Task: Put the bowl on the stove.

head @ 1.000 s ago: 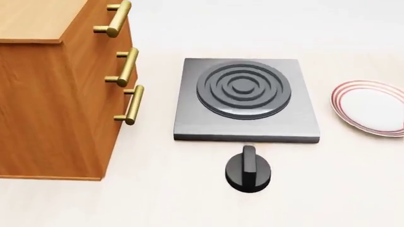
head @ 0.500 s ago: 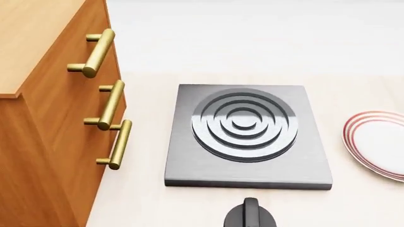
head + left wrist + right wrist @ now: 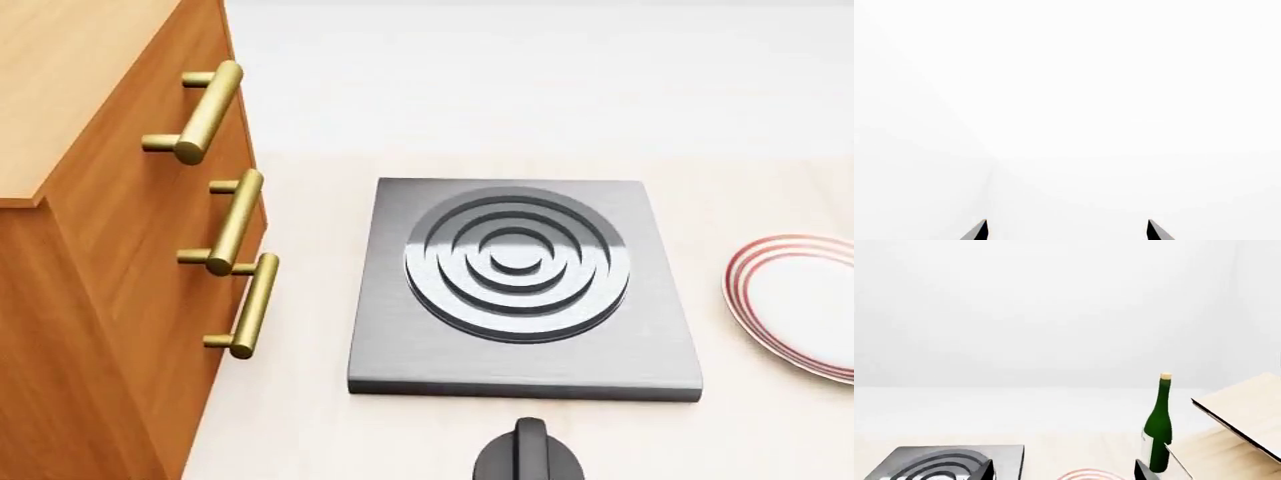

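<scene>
Left gripper [image 3: 1067, 232]: only two dark fingertip points show in the left wrist view, well apart w/ nothing between, so spread and empty; beyond them just blank white. Right gripper [image 3: 1064, 471]: two dark tips likewise apart, released, holding nothing. Neither arm shows in the head view.

Past the right tips: corner of the flat square brushed dark-grey metal stove [image 3: 947, 462] w/ its raised ring burner, rim of the flat white plate w/ red rings [image 3: 1087, 474], then a tall green glass wine bottle [image 3: 1159, 425] standing upright, and a tilted light-wood panel [image 3: 1247, 407] beside it.

Head view: stove [image 3: 521, 285] sits centre on the pale wood table [image 3: 307, 420], burner bare. Round black knob [image 3: 530, 458] just in front, wooden drawer cabinet w/ brass handles [image 3: 120, 280] to its left, plate [image 3: 801, 305] to its right.

The speckled bowl isn't visible in any view; can't say where it is.

Risks, my read: searching w/o the bowl in sight could mean grabbing the plate by mistake. An arm swinging near the bottle could tip it. Cabinet handles crowd the stove's left side.
</scene>
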`<state>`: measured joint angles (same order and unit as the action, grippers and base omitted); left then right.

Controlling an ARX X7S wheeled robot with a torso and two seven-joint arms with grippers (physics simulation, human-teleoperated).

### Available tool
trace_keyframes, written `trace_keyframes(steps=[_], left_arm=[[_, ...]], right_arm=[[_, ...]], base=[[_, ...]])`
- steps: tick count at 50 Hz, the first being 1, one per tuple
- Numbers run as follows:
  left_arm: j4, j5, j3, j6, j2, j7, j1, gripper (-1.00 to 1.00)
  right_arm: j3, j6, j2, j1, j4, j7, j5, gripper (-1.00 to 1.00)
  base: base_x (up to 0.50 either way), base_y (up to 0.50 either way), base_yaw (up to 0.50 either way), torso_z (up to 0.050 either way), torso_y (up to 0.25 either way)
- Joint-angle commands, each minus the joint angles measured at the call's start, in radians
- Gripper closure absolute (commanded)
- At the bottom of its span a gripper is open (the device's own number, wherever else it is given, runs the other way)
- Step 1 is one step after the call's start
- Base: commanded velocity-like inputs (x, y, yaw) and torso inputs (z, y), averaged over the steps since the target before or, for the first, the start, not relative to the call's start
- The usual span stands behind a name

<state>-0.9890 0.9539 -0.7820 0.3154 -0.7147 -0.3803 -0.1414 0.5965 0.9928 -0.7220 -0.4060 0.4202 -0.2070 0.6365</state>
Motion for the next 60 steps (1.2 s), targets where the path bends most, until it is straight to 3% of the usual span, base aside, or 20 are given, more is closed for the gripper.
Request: trace_keyframes(steps=[1, 11, 20, 36, 60], left_arm=[[0.006, -0.027, -0.007, -0.009, 0.027, 0.027, 0.005, -1.00], [0.006, -0.025, -0.006, -0.014, 0.022, 0.023, 0.008, -1.00], [0.009, -0.030, -0.005, -0.021, 0.025, 0.025, 0.016, -1.00], [0.014, -0.037, -0.003, -0.031, 0.026, 0.027, 0.026, -1.00], [0.017, -0.050, 0.012, -0.048, 0.033, 0.029, 0.035, -1.00]], right_arm=[[-0.012, 0.088, -0.173, -0.006, -0.073, -0.091, -0.015, -1.00], [-0.069, 0.185, -0.289, 0.018, -0.158, -0.113, -0.027, -1.00], [-0.068, 0.261, -0.320, 0.077, -0.194, -0.138, -0.018, -1.00], [0.035, 0.266, -0.267, 0.307, -0.181, -0.183, -0.052, -1.00], [-0.026, 0.195, -0.182, 0.370, -0.228, -0.147, -0.100, -1.00]], base=[[0.00, 0.00, 0.00, 0.000, 0.000], [0.00, 0.00, 0.00, 0.000, 0.000], [0.00, 0.00, 0.00, 0.000, 0.000], [0.00, 0.00, 0.00, 0.000, 0.000], [0.00, 0.00, 0.00, 0.000, 0.000]])
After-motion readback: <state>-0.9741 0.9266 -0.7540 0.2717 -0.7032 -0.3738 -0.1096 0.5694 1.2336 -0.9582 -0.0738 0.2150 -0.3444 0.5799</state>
